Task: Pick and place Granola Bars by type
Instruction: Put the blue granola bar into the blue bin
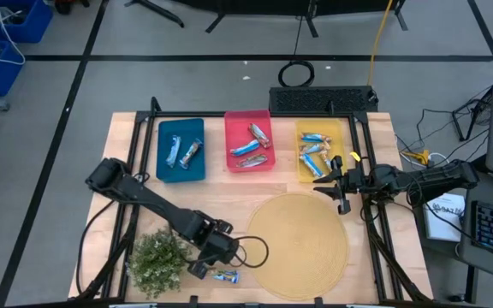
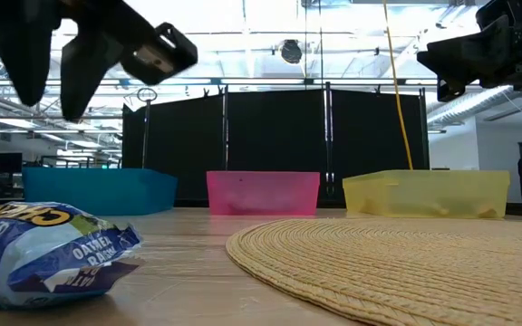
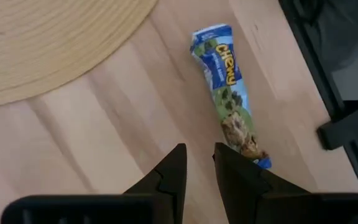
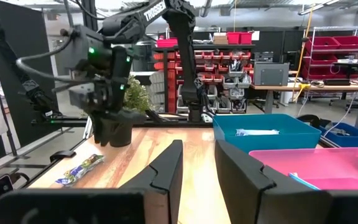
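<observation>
Hovering over the last loose bar: left gripper (image 1: pixel 205 267), fingers narrowly apart and empty, sits just beside the blue-and-white wrapped granola bar (image 1: pixel 226 275) on the wooden table (image 1: pixel 375 257), between the green plant (image 1: pixel 159 261) and round woven mat (image 1: pixel 302 239).
To grab cleanly, widen, centre across the wrapper's short width, then descend. Counts, probably: blue bin (image 1: pixel 181 150) two, pink bin (image 1: pixel 248 140) three, yellow bin (image 1: pixel 322 151) about five. Right gripper (image 1: pixel 336 184) waits beside yellow, slightly parted, empty.

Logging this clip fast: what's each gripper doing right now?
Left gripper: jaws nearly shut, empty, beside the blue-and-white wrapped granola bar.
Right gripper: jaws slightly apart, empty, near the yellow plastic bin.
</observation>
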`<action>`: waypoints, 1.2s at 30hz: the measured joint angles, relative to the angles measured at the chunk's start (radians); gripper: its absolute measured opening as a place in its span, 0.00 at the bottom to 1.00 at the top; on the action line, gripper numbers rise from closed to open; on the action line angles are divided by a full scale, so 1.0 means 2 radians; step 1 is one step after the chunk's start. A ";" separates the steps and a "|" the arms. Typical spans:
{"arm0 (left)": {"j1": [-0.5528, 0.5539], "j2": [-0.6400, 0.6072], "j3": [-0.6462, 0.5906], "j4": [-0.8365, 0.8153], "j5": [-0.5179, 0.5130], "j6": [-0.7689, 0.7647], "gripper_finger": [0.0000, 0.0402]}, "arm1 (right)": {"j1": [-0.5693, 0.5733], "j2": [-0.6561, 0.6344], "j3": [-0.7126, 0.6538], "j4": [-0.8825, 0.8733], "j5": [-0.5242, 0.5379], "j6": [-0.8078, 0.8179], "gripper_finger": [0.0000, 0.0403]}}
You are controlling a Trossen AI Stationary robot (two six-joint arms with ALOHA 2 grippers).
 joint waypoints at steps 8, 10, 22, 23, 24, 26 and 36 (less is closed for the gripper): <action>-0.013 0.014 0.000 0.041 0.023 -0.032 0.22 | 0.000 0.000 0.000 0.000 0.000 0.000 0.21; -0.012 0.024 0.000 0.050 0.042 -0.040 0.22 | 0.000 0.000 0.000 0.000 0.000 0.000 0.22; -0.008 0.065 -0.001 0.079 0.049 -0.057 0.22 | 0.000 0.000 0.000 0.000 0.000 0.000 0.22; -0.006 0.065 -0.001 0.081 0.041 -0.064 0.22 | 0.000 0.000 0.000 0.000 0.000 0.000 0.22; -0.004 0.065 -0.001 0.085 0.031 -0.074 0.22 | 0.000 0.000 0.000 0.000 0.000 0.000 0.21; -0.001 0.065 -0.001 0.086 0.022 -0.089 0.22 | 0.000 0.000 0.000 0.000 0.000 0.000 0.21; 0.000 0.064 -0.026 0.134 0.052 -0.129 0.22 | 0.000 0.000 0.000 0.000 0.000 0.000 0.21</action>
